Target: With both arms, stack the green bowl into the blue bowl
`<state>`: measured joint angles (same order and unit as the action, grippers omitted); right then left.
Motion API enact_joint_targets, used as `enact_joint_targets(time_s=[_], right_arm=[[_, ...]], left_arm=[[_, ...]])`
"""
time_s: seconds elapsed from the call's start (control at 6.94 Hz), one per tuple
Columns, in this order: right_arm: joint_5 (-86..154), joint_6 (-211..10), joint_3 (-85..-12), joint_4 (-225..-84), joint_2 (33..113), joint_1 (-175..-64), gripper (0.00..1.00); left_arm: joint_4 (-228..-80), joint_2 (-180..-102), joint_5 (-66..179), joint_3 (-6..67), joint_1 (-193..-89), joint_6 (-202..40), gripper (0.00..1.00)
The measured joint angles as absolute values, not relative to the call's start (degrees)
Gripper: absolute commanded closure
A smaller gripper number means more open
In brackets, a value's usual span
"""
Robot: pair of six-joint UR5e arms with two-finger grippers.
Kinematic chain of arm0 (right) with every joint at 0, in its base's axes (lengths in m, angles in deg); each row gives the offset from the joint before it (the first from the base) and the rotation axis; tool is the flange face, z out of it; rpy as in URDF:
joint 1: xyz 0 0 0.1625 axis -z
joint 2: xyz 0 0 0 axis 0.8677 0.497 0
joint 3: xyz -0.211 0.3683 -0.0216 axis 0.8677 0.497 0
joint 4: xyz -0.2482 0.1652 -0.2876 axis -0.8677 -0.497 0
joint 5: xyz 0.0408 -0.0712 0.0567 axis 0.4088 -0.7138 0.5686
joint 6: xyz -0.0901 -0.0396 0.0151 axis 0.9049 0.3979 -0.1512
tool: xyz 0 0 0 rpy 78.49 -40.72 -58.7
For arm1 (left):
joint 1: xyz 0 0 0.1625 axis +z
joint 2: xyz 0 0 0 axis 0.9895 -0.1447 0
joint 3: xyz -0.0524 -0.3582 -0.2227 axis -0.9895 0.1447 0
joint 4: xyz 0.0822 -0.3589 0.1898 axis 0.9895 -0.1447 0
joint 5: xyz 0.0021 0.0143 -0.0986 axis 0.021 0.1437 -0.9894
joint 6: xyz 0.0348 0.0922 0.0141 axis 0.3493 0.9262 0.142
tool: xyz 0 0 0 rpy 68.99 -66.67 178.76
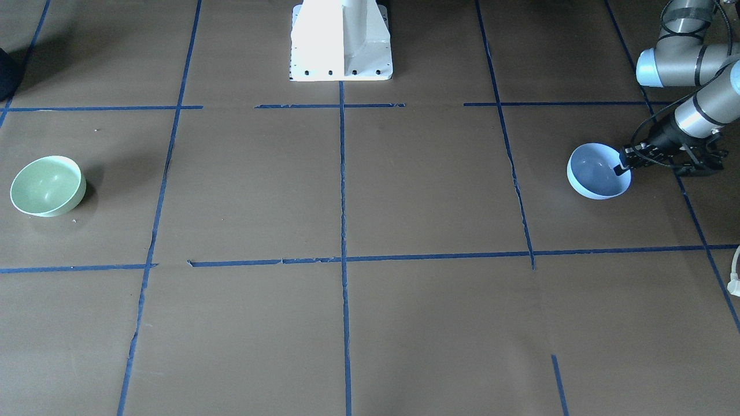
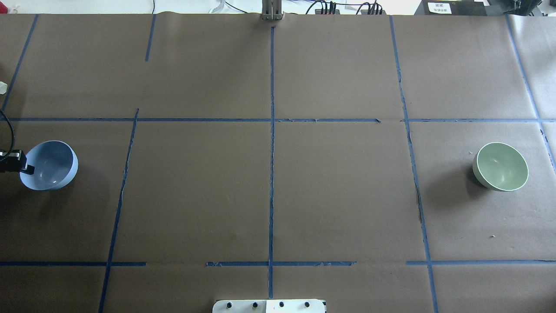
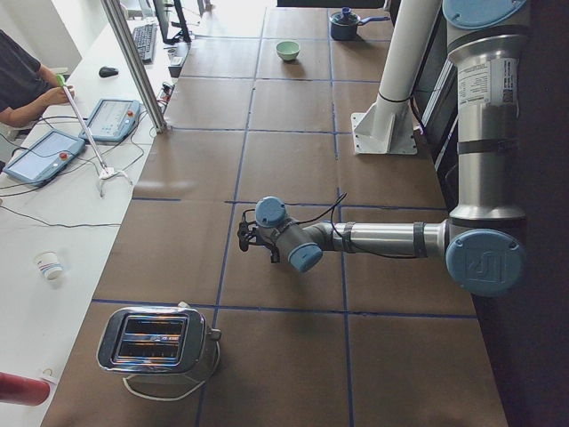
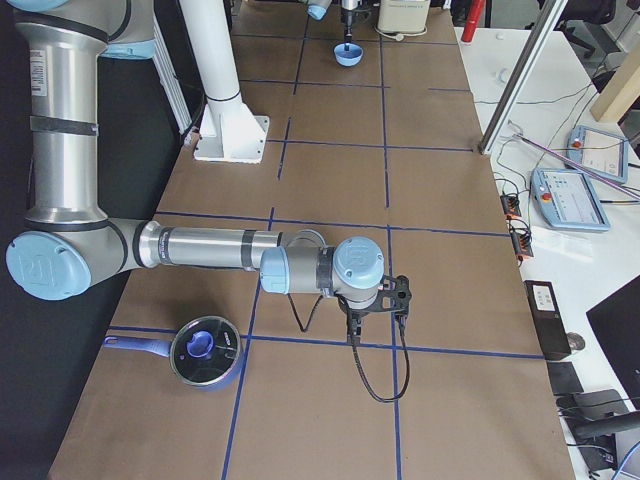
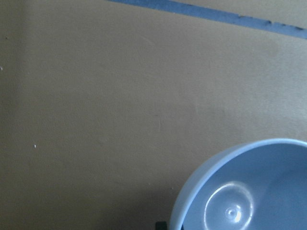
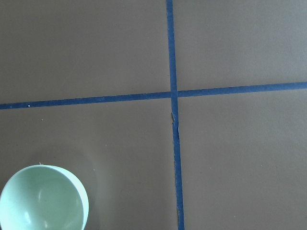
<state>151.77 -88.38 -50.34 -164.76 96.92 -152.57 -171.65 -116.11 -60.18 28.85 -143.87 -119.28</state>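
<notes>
The blue bowl (image 1: 595, 173) is at the robot's left end of the table, tilted, with a shadow under it. My left gripper (image 1: 621, 167) is shut on its rim, one finger inside the bowl; both show in the overhead view too, the bowl (image 2: 51, 165) and the gripper (image 2: 22, 168). The left wrist view shows the bowl's inside (image 5: 244, 191). The green bowl (image 1: 47, 185) sits upright at the far right end (image 2: 500, 166). My right gripper (image 4: 398, 296) hangs above that end; I cannot tell whether it is open. The right wrist view has the green bowl (image 6: 43, 199) at its lower left.
The white pedestal base (image 1: 341, 40) stands at the robot's edge. A toaster (image 3: 156, 342) stands at the left end. A blue pot with a dark lid (image 4: 205, 352) stands at the right end. Blue tape lines grid the brown table.
</notes>
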Motion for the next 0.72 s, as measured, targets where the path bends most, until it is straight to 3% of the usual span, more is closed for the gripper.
enact_joint_targets(time_s=[0.43, 0.72], right_arm=[[151.98, -88.39, -50.97, -164.75, 97.1, -152.62, 0.0], [151.99, -88.27, -51.17, -164.69, 97.19, -152.6, 0.0]], left_arm=[[-152.9, -125.65, -61.95, 38.36, -146.07, -126.23, 1.0], [-145.66, -137.27, -54.84, 40.67, -136.39, -143.26, 1.0]])
